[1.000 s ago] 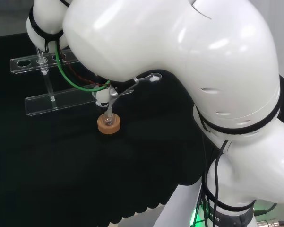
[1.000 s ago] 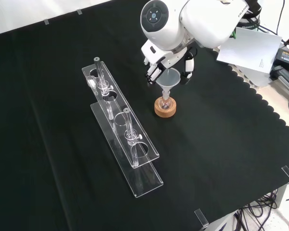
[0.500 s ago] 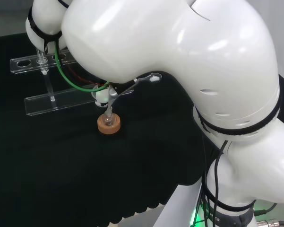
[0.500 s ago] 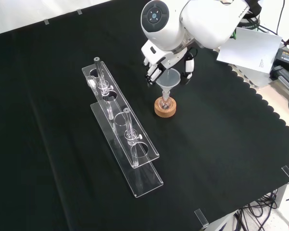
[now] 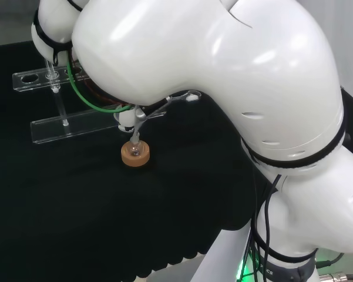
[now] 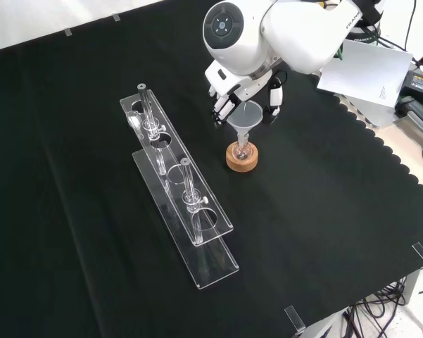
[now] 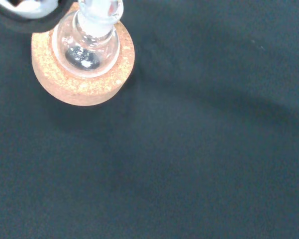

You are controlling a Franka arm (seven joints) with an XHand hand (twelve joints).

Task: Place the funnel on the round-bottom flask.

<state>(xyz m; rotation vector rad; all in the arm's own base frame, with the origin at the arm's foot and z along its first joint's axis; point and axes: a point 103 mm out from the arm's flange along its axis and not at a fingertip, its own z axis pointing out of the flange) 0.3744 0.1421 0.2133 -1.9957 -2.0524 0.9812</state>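
Clear funnel (image 6: 248,116) seated stem-down in the round-bottom flask (image 6: 243,148) on its cork ring (image 6: 241,158), just right of centre in the front view. Hand (image 6: 248,88) spread about the funnel's rim, touching or not unclear. Legible writing: FRANKA on the arm.

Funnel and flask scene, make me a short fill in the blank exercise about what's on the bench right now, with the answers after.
1. The round-bottom flask sits on a ring-shaped stand made of ____.
2. In the front view, the funnel stands with its stem pointing down into the flask's ____.
3. In the front view, the clear rack lies to the ____ of the cork stand.
4. The hand is right beside the funnel's wide ____.

Missing words: cork; neck; left; rim
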